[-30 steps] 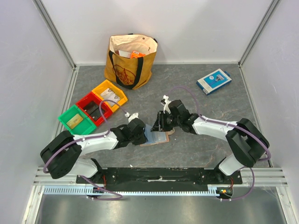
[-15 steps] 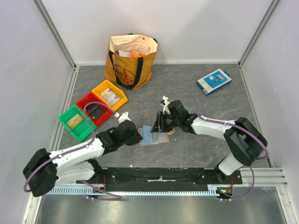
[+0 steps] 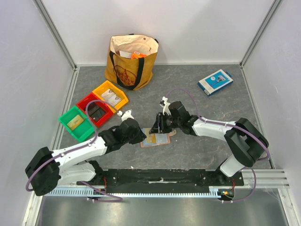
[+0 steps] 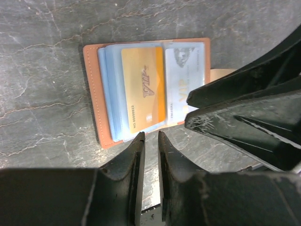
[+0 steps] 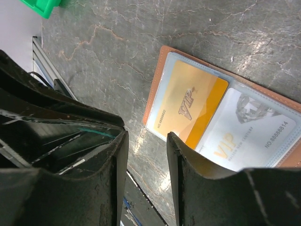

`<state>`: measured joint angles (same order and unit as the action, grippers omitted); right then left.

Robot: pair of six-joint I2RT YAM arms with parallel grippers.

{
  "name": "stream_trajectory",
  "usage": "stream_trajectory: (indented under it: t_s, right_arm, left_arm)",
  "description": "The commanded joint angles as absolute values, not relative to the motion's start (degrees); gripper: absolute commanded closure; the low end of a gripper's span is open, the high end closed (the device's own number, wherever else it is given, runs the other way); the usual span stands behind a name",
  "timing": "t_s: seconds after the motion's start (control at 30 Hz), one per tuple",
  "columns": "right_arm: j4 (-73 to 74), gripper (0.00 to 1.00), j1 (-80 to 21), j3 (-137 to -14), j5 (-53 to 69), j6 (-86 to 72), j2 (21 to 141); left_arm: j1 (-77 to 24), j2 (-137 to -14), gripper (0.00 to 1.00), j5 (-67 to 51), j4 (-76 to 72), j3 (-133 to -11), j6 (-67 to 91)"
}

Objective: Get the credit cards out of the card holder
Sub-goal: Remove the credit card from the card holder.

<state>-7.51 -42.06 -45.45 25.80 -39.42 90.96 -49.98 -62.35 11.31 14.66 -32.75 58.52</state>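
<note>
The card holder (image 4: pixel 91 89) lies open and flat on the grey stone-patterned table (image 3: pixel 197 94), between the two arms and just in front of their bases. The credit cards are still inside it, each in a clear sleeve: a gold card (image 4: pixel 143 89) printed VIP on one half, and a white card (image 4: pixel 184 80) with gold VIP lettering and a number on the other. A stack of pale blue sleeves (image 4: pixel 110 94) shows at the outer edge of the gold card. The left gripper (image 4: pixel 150 137) has its tips at the long edge of the holder nearest its arm. Its fingers are only a thin slit apart with nothing between them, and I cannot tell whether they touch the leather. The right gripper (image 5: pixel 143 141) is low by the gold card, its fingers somewhat wider apart and also empty. From its wrist camera the tips look to be over bare table just beside the holder's edge. Well to the left stand a green bin (image 3: pixel 76 123), a red bin (image 3: pixel 95 109) and a yellow bin (image 3: pixel 109 95) in a diagonal row. A mustard tote bag (image 3: pixel 131 61) stands at the back wall, and a blue-and-white box (image 3: pixel 215 82) lies far right.
</note>
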Motion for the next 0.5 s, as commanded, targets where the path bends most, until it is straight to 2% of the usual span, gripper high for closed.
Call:
stream_trajectory:
  t_s: [0.0, 0.2, 0.47]
  right_arm:
    - [-10.28, 0.54, -42.28, -44.91, 27.25, -39.90, 91.76]
    - [-10.20, 0.55, -42.19, -44.30, 24.70, -39.46, 92.19]
    - [-13.97, 0.56, -41.13, -42.54, 24.96, -39.99, 96.15]
  left_arm:
    - [-50.10, -63.28, 0.77, 11.07, 11.96, -34.63, 59.06]
    - [-50.10, -62.92, 0.78, 11.95, 11.69, -34.63, 58.10]
    - [-46.94, -73.37, 0.87, 10.73, 7.74, -33.49, 56.52]
